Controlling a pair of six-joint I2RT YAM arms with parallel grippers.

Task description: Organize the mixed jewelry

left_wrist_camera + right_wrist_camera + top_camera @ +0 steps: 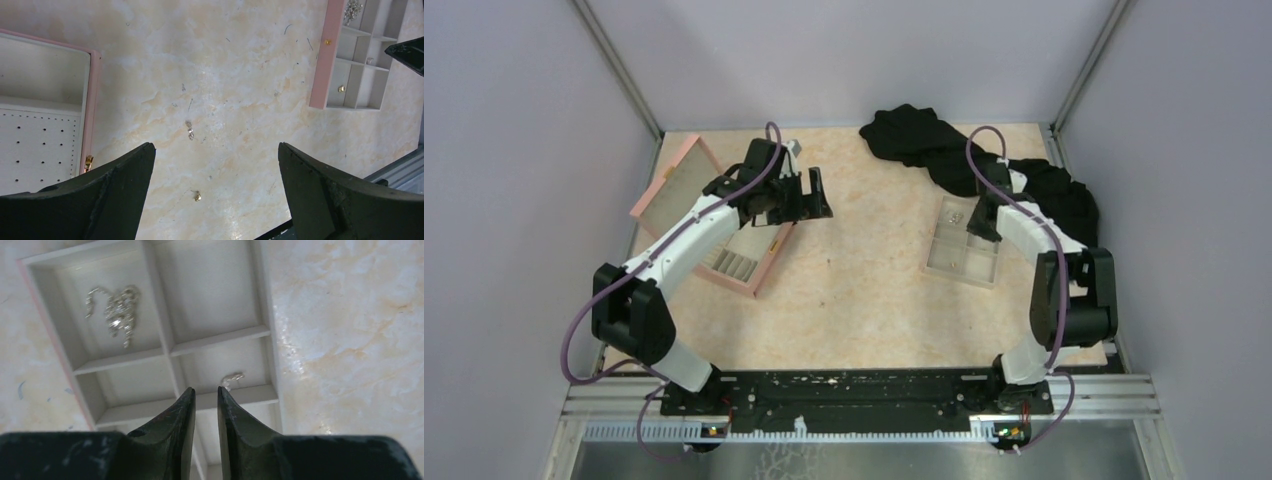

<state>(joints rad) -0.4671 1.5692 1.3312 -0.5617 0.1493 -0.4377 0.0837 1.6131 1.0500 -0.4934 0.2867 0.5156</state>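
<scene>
In the left wrist view a tiny gold piece point(197, 196) and a small silvery piece point(190, 131) of the mixed jewelry lie loose on the marbled table. My left gripper point(216, 150) point(809, 195) hovers over them, wide open and empty. The beige compartment tray point(930, 264) point(172, 347) holds a silvery chain tangle point(117, 312) in one cell and a small silvery piece point(232, 378) in another. My right gripper point(205, 390) point(979, 215) hangs over the tray. Its jaws stand a narrow gap apart with nothing between them, and the right fingertip is beside the small piece.
The open pink box point(749, 280) point(92, 100) lies at the left under my left arm, its lid point(679, 185) leaning back. A black cloth point(924, 140) is heaped at the back right, behind the tray. The tray point(320, 60) also shows in the left wrist view.
</scene>
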